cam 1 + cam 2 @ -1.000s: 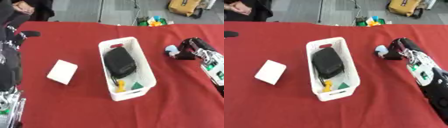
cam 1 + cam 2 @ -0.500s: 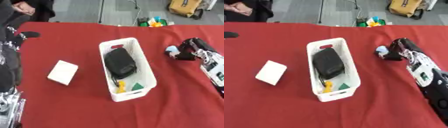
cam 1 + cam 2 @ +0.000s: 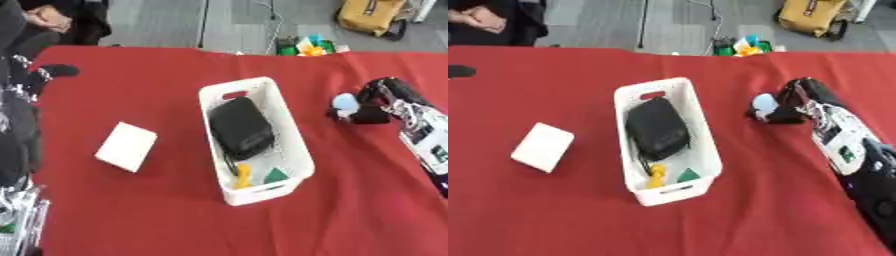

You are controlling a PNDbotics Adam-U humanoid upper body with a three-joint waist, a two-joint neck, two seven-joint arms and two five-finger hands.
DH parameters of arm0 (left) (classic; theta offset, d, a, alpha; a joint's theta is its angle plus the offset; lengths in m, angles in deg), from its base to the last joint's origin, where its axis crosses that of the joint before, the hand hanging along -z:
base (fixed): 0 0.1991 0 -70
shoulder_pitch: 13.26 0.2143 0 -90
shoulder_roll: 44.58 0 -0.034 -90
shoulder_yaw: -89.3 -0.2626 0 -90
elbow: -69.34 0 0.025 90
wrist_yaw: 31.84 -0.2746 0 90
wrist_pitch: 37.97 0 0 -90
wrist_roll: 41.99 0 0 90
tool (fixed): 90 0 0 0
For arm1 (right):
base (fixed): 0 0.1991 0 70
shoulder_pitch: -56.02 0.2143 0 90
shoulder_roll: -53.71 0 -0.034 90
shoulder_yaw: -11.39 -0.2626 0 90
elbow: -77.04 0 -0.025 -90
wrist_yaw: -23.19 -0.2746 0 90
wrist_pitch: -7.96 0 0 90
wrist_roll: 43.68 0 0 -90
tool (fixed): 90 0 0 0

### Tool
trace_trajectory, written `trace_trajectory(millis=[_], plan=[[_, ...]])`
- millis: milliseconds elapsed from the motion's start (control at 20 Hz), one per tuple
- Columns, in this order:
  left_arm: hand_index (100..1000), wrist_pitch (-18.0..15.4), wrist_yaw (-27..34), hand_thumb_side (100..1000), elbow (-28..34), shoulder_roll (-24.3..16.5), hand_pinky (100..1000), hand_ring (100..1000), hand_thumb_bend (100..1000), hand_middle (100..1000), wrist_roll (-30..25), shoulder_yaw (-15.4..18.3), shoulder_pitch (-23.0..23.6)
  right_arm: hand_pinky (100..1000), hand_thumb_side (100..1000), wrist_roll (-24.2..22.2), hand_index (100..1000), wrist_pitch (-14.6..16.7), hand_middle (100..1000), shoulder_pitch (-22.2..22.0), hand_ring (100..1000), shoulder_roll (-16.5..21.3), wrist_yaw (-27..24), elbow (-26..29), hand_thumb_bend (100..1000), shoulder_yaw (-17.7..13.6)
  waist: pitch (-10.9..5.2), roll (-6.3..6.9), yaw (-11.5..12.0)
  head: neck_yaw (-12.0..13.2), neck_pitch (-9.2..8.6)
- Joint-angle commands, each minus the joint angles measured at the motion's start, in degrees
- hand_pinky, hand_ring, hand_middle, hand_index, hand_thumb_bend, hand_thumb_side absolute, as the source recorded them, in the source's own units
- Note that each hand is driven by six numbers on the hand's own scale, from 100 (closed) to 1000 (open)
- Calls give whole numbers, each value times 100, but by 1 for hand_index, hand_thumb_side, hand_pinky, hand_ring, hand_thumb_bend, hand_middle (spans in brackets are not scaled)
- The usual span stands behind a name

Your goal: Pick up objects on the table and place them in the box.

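Note:
A white slotted box [image 3: 291,136] stands mid-table on the red cloth. It holds a black pouch [image 3: 240,128], a small yellow piece [image 3: 242,176] and a small green piece [image 3: 276,174]. A flat white block [image 3: 126,146] lies on the cloth to the box's left. To the right of the box, my right hand [image 3: 798,105] is low over the cloth, its fingers curled round a small light-blue object [image 3: 764,103]. My left hand [image 3: 42,74] shows at the far left edge, well away from the block.
The red table's far edge [image 3: 201,49] runs across the top, with grey floor beyond. Coloured toys [image 3: 306,46] and a yellow bag [image 3: 372,16] lie on that floor. A person sits at the far left corner.

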Motion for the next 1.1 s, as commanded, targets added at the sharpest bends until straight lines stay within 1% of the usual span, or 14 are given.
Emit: trace_trajectory(millis=[50,400,450,500,550,700,950,1000,1050,1100], plan=[[921,-6,33,1000,81,-5,660,871,100,1000,-15,-13,-73,849,474,68,562,-46,409,41,750,27,78,-29,717,11,-79,12,16,-14,-50],[924,-4,37,1000,81,-2,660,871,100,1000,-19,-14,-79,842,460,151,543,-85,390,37,732,22,113,-35,701,14,-78,3,11,2,-43],[924,-4,37,1000,81,-2,660,871,100,1000,-19,-14,-80,841,488,154,542,-85,389,38,728,22,112,-34,642,14,-79,3,11,3,-44],[924,-4,38,1000,81,-1,660,871,100,1000,-21,-16,-82,840,494,170,543,-83,389,40,727,25,113,-29,623,13,-80,3,7,5,-50],[924,-4,38,1000,81,0,660,871,100,1000,-23,-16,-83,840,494,185,543,-79,389,40,727,27,115,-27,623,13,-81,3,5,6,-53],[924,-2,38,1000,81,0,660,872,100,1000,-29,-17,-83,838,507,214,546,-69,392,42,721,33,121,-31,570,16,-82,4,-1,10,-48],[924,-6,40,1000,81,-1,660,872,100,1000,-28,-17,-90,837,505,200,547,-52,393,40,721,37,155,-48,539,21,-83,10,-6,14,-52],[924,-5,40,1000,81,0,660,872,100,1000,-27,-15,-91,836,504,195,548,-50,394,38,720,39,164,-52,503,21,-84,12,-7,14,-52],[924,-3,39,1000,81,0,660,872,100,1000,-25,-14,-91,836,504,191,548,-47,394,37,720,40,174,-55,503,20,-85,13,-8,14,-52],[924,-2,39,1000,81,0,660,872,100,1000,-25,-14,-91,837,503,186,549,-43,395,37,720,41,182,-58,479,19,-86,14,-10,14,-51]])
